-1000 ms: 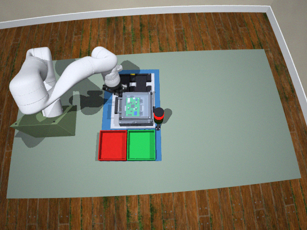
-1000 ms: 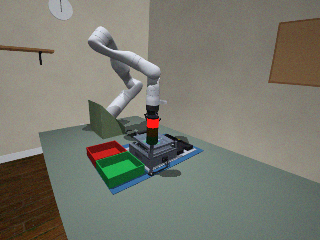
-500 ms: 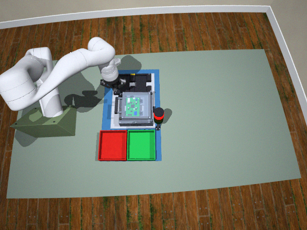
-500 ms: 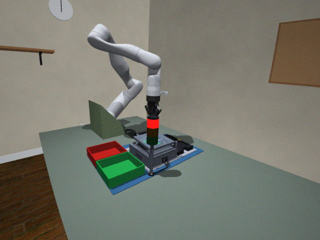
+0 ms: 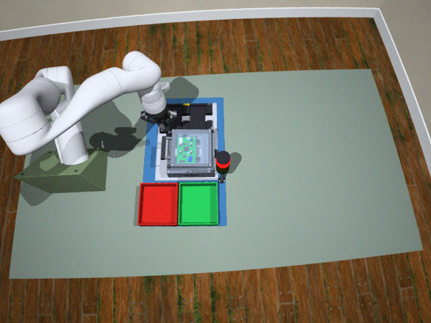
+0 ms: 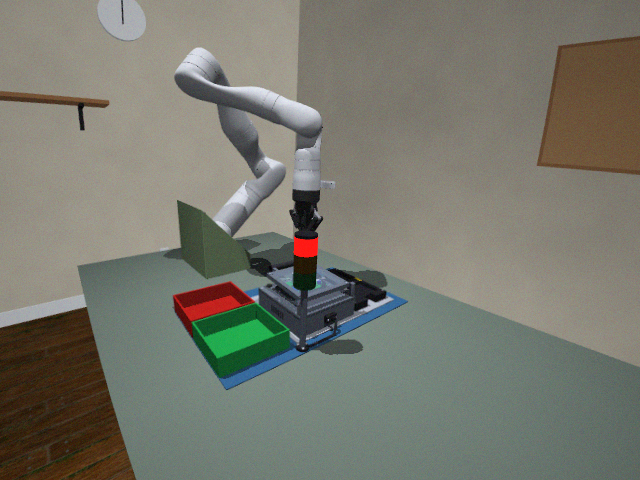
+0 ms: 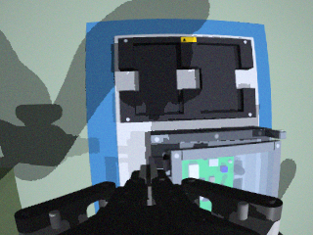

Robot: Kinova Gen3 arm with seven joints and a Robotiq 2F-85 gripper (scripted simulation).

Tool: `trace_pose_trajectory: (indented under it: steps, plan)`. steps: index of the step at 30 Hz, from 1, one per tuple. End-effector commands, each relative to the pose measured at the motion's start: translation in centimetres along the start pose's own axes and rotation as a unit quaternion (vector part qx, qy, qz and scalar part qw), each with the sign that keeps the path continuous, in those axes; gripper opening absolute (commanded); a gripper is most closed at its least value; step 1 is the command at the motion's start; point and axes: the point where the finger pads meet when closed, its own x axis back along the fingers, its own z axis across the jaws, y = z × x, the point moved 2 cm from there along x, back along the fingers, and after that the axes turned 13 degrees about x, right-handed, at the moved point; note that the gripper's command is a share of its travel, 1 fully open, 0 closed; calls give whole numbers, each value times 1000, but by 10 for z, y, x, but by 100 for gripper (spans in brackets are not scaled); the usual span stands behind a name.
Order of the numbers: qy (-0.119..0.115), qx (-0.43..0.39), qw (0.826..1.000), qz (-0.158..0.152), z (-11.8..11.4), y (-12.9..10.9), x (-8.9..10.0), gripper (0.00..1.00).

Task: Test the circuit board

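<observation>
The green circuit board (image 5: 187, 149) lies in the grey tester (image 5: 189, 151) under its clear lid, which is down. It also shows in the wrist view (image 7: 211, 172). The signal light (image 5: 222, 161) beside the tester glows red, also in the exterior view (image 6: 305, 246). My gripper (image 5: 163, 126) is shut and empty. It hangs above the tester's far left corner, near the lid's edge, seen in the wrist view (image 7: 152, 186). The black tray (image 5: 192, 112) beyond the tester holds no board.
A red bin (image 5: 158, 204) and a green bin (image 5: 198, 203) stand side by side in front of the tester on the blue mat. The robot's olive base (image 5: 66, 171) is at the left.
</observation>
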Motion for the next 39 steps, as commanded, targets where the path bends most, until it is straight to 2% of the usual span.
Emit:
trace_pose_trajectory:
  steps: [1, 4, 5, 39]
  plan:
    - [1, 0, 1000, 0, 0, 0, 0, 0]
    - [1, 0, 1000, 0, 0, 0, 0, 0]
    - [1, 0, 1000, 0, 0, 0, 0, 26]
    - [1, 0, 1000, 0, 0, 0, 0, 26]
